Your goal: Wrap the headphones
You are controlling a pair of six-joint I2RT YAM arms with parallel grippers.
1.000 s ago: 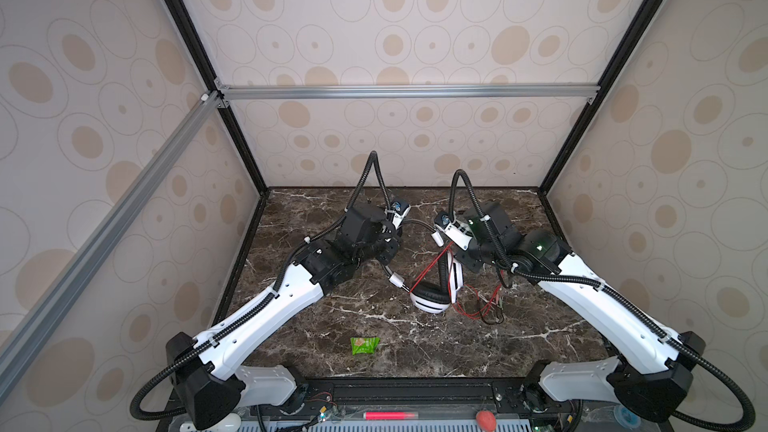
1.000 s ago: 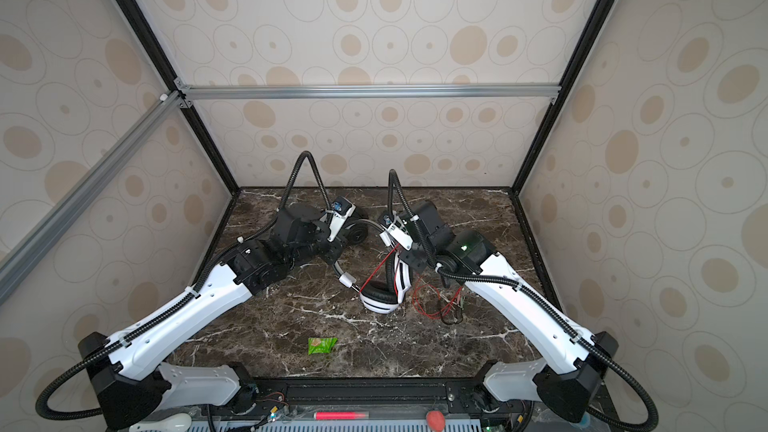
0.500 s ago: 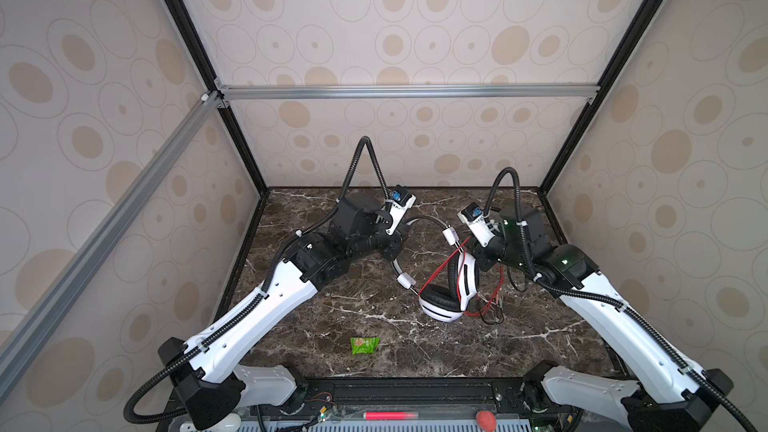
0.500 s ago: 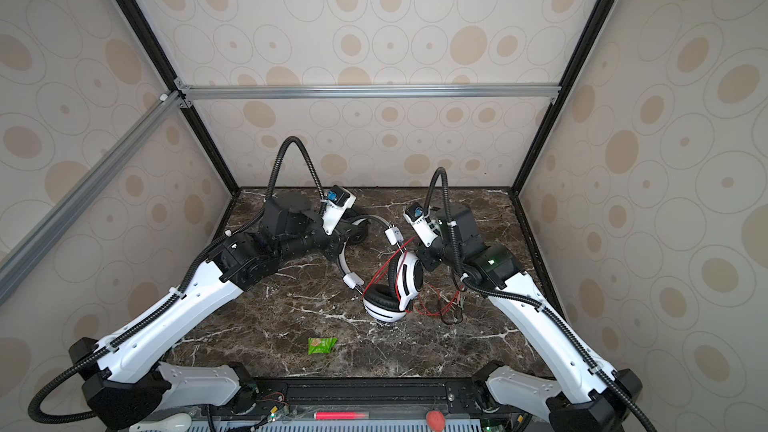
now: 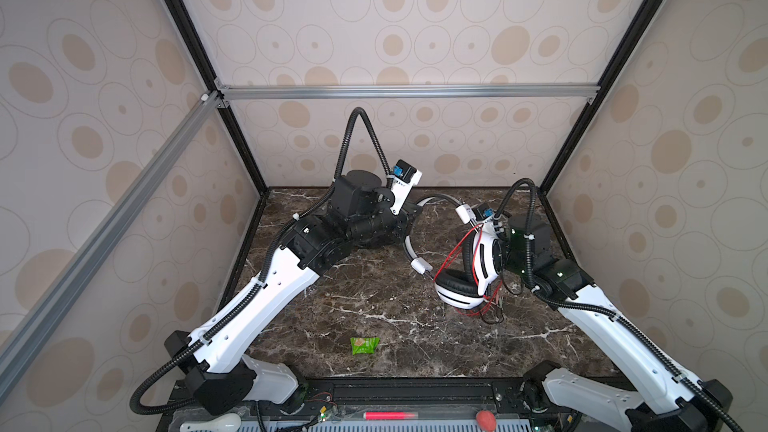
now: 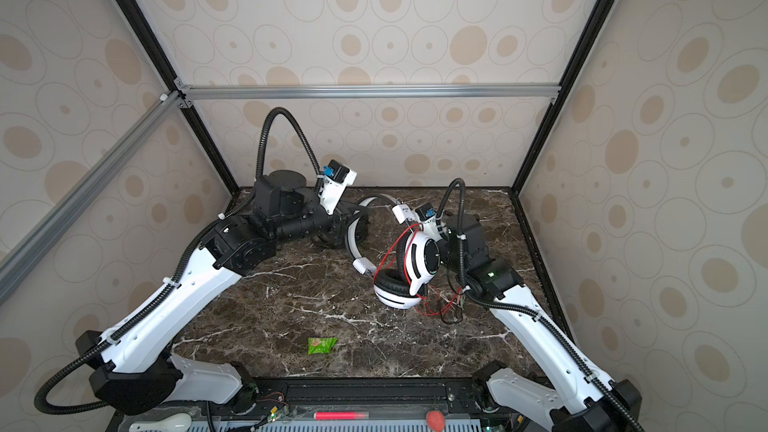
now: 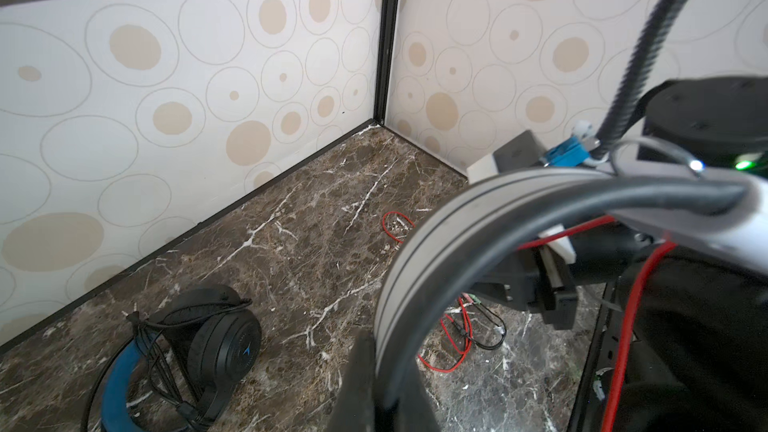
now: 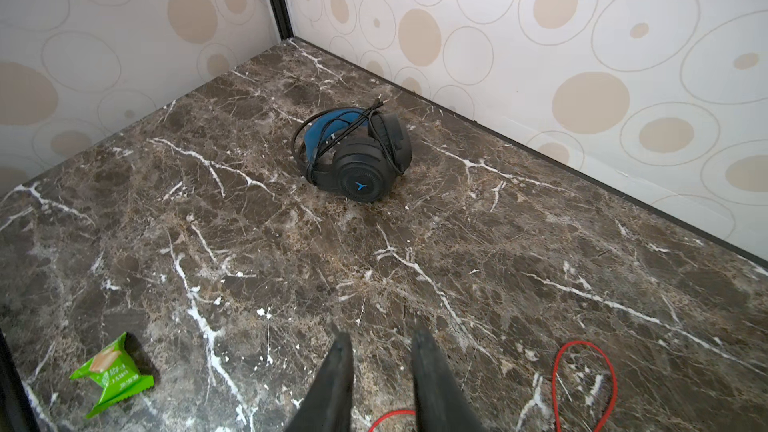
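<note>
The white headphones (image 5: 487, 261) with black cushions hang tilted over the marble table (image 5: 374, 297); the lower cup (image 6: 395, 290) is at the tabletop. My left gripper (image 5: 409, 220) is shut on their white headband (image 7: 419, 251). The thin red cable (image 5: 451, 253) runs across the cups and ends in a loose heap (image 6: 440, 305) on the table. Beside the upright cup, my right gripper (image 8: 380, 336) is open, with marble and a bit of red cable showing between its fingers (image 8: 343, 342); a red cable loop (image 8: 582, 367) lies next to it. The black headphones (image 8: 357, 155), cable wound round them, lie near the back left corner.
A green snack packet (image 5: 364, 344) lies toward the table's front middle. Patterned walls close in the back and both sides. In both top views the left arm (image 6: 286, 218) hides the black headphones (image 7: 199, 347).
My right gripper has opened and drawn back to the right, away from the red cable. The left gripper has lifted the headband up and back, and the cups have swung right.
</note>
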